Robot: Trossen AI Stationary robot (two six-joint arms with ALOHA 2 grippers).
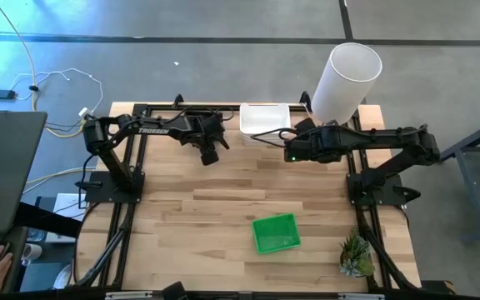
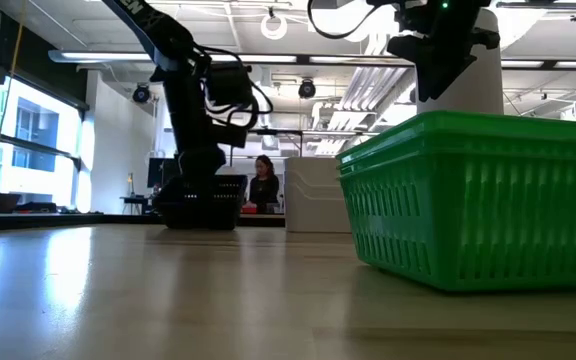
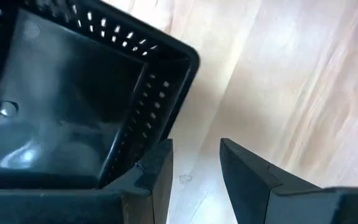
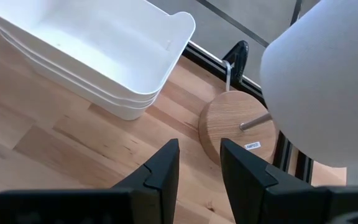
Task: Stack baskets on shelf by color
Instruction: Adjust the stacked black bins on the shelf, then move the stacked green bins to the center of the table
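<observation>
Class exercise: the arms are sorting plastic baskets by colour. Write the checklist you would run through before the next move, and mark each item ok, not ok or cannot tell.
1. Left gripper empty, jaws parted over bare wood: ok.
2. Right gripper empty, jaws parted: ok.
3. White plastic baskets nested squarely in one stack: ok.
4. Bright green slotted plastic basket stacked with its colour: not ok; it sits alone near the table's front.
5. Black slotted plastic basket stacked with the other black ones: cannot tell.
6. Tall white cylinder lamp clear of the right arm: cannot tell.
</observation>
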